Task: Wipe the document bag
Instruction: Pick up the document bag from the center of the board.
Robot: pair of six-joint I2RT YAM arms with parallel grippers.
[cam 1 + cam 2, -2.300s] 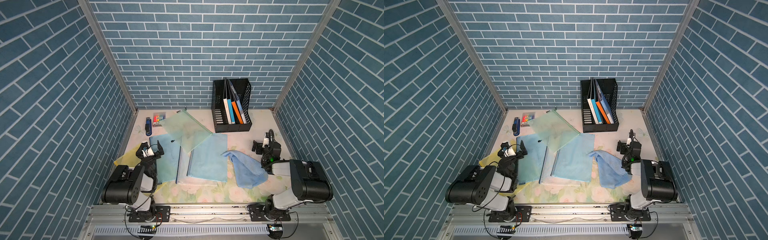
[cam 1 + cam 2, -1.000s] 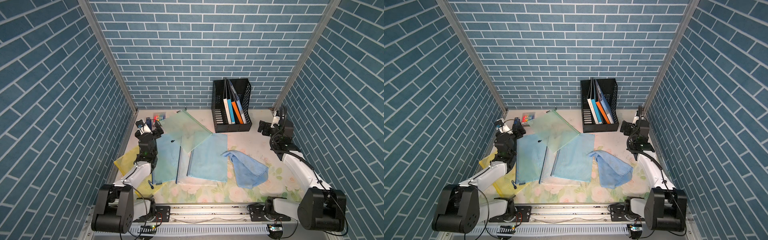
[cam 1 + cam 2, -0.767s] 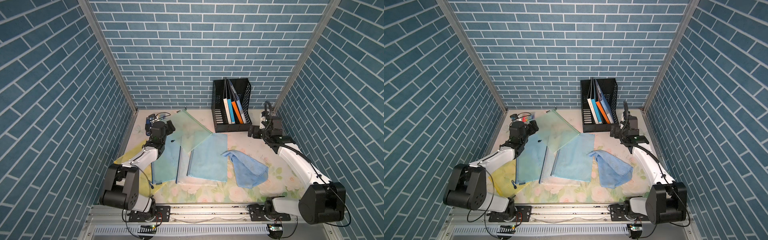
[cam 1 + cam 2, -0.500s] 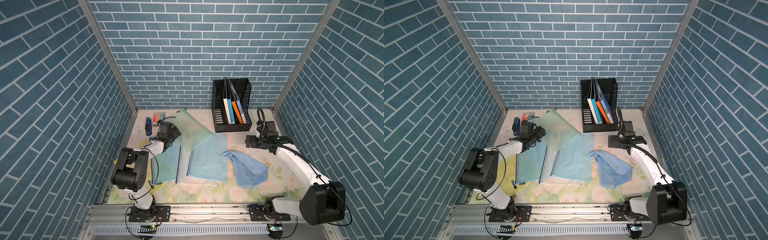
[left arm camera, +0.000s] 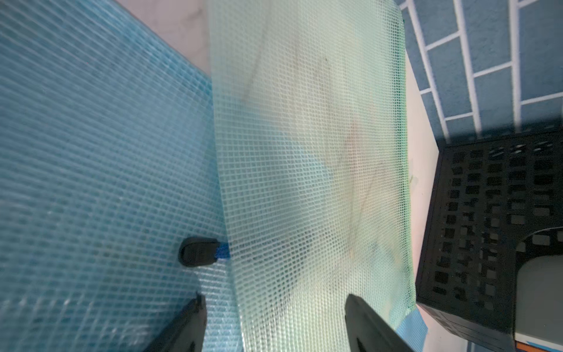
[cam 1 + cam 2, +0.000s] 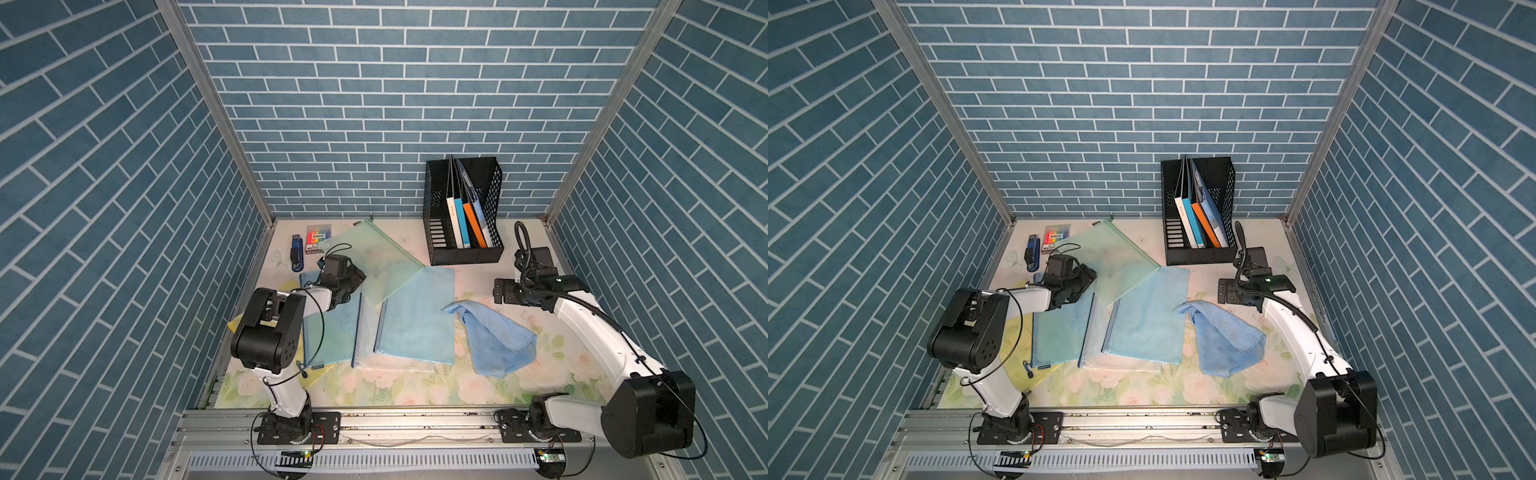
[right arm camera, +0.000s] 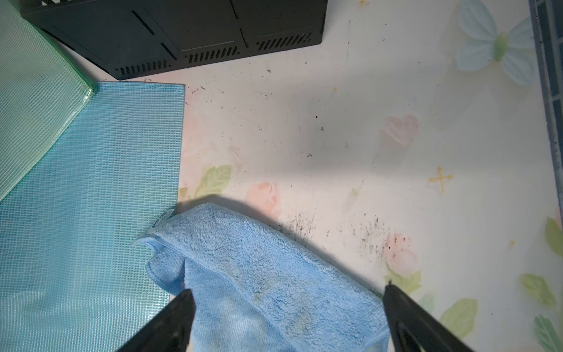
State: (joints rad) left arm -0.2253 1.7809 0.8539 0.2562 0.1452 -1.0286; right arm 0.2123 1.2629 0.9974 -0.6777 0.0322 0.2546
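Evidently both arms have swung out: we find the left gripper, jaws apart, straddling an edge of the pale-green mesh document bag at centre-left; the right gripper, jaws wide, hangs over the crumpled blue microfibre cloth. Wiping not begun.

On the counter, the file rack stands at the back edge, right of centre, with folders upright in it. The stapler lies near the back left corner, with a small pack just right of it. The rear document bag lies askew over the back corners of the left document bag and the right document bag. The middle document bag lies between those two, partly under the right one. The left one rests on the lowest document bag, by the left edge. The cloth lies right of the right document bag, with one corner on its edge.
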